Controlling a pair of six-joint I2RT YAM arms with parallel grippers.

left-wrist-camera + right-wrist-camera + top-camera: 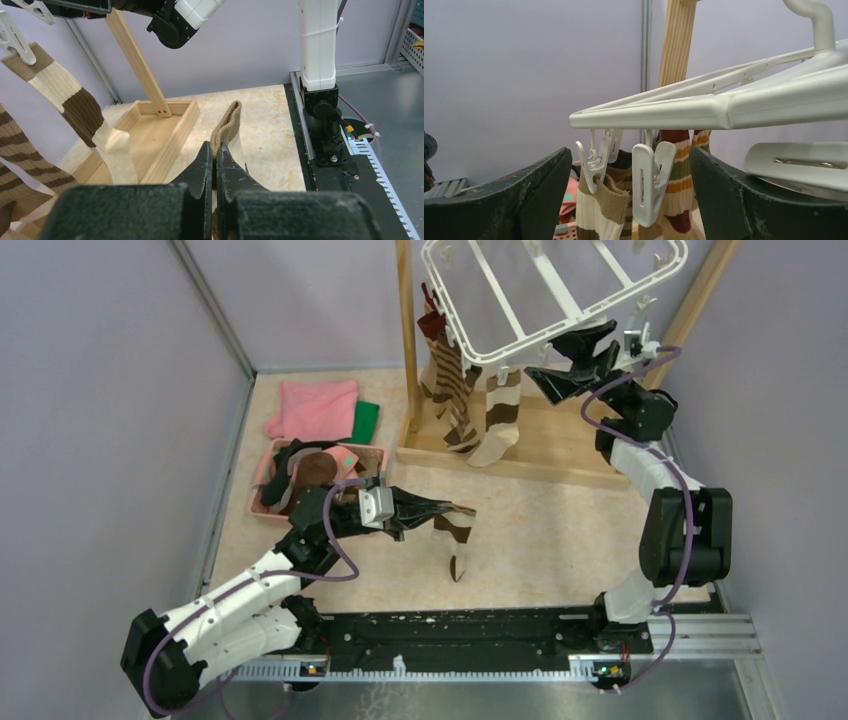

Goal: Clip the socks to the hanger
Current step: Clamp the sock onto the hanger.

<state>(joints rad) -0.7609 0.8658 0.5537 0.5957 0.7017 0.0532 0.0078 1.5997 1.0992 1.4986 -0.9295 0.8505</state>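
Observation:
The white hanger (449,302) hangs from the wooden frame at the back. Five socks hang clipped at its left corner: two red banded ones (432,325), two striped brown ones (450,390) and a brown-and-cream one (500,420). My left gripper (445,508) is shut on the tan cuff of another brown-and-cream sock (457,540), which dangles over the table; in the left wrist view the cuff (227,122) sticks out past the tips (216,150). My right gripper (560,362) stands open under the hanger's near edge (674,107). An empty white clip (649,182) hangs between its fingers, touching neither.
A pink basket (262,490) holding more socks sits behind my left arm. A pink cloth (315,408) and a green cloth (366,422) lie beyond it. The wooden frame's post (407,340) and base tray (560,440) stand at the back, with walls on both sides.

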